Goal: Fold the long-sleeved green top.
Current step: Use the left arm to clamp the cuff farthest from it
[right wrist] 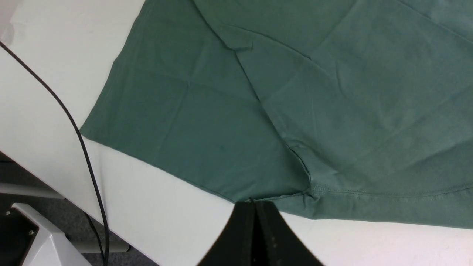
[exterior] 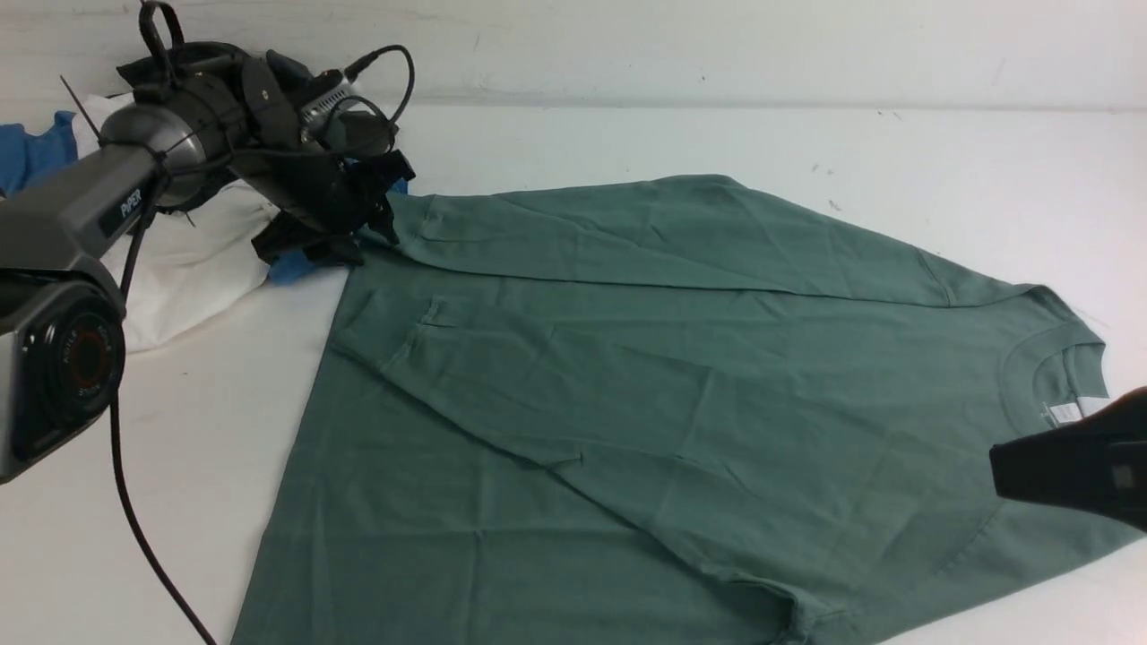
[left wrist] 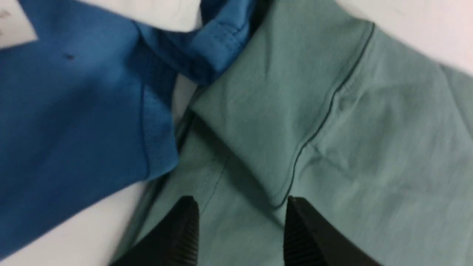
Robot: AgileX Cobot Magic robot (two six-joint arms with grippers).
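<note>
Top (exterior: 681, 358) lies flat across the white bench (exterior: 179, 403), collar toward the right edge. Left gripper (left wrist: 242, 201), jaws spread, hangs over its sleeve end near the far-left corner, beside blue (left wrist: 74, 111) and white (exterior: 188, 260) garments. Right gripper (right wrist: 255, 203) is pressed together. White wall (exterior: 717, 45) behind.

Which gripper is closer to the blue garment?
Left. The left gripper is over the green top's far corner, right beside the blue garment. The right gripper is at the opposite end, near the collar.
</note>
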